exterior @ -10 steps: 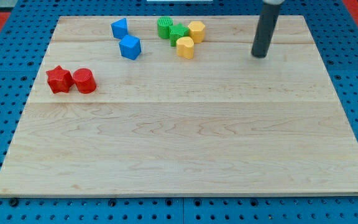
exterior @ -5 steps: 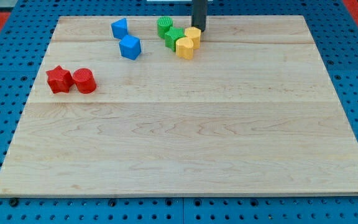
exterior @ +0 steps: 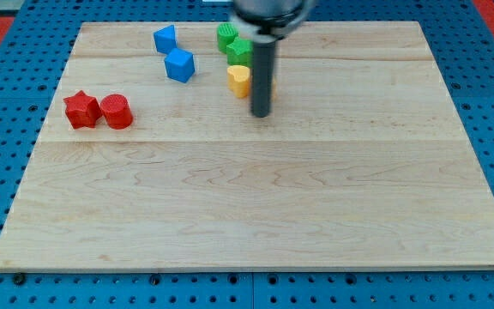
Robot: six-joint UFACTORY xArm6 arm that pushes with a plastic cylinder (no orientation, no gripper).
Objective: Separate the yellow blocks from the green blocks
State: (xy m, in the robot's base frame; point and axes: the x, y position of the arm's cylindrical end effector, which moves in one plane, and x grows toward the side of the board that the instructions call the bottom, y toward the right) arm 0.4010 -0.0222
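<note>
Two green blocks sit near the board's top edge, one (exterior: 226, 35) above and left of the other (exterior: 238, 51). A yellow block (exterior: 239, 80) lies just below the lower green block, close to it. My rod stands upright just right of this yellow block, and my tip (exterior: 262, 114) rests on the board below and right of it. A sliver of yellow (exterior: 274, 84) shows at the rod's right edge; the rod hides most of that second yellow block.
Two blue blocks (exterior: 165, 39) (exterior: 179, 65) lie left of the green ones. A red star-like block (exterior: 81, 110) and a red cylinder (exterior: 117, 112) sit together near the left edge of the wooden board (exterior: 273, 206). Blue pegboard surrounds the board.
My rod swept from the top right to behind the yellow blocks, then toward the view's bottom. The yellow blocks slid down, away from the green blocks.
</note>
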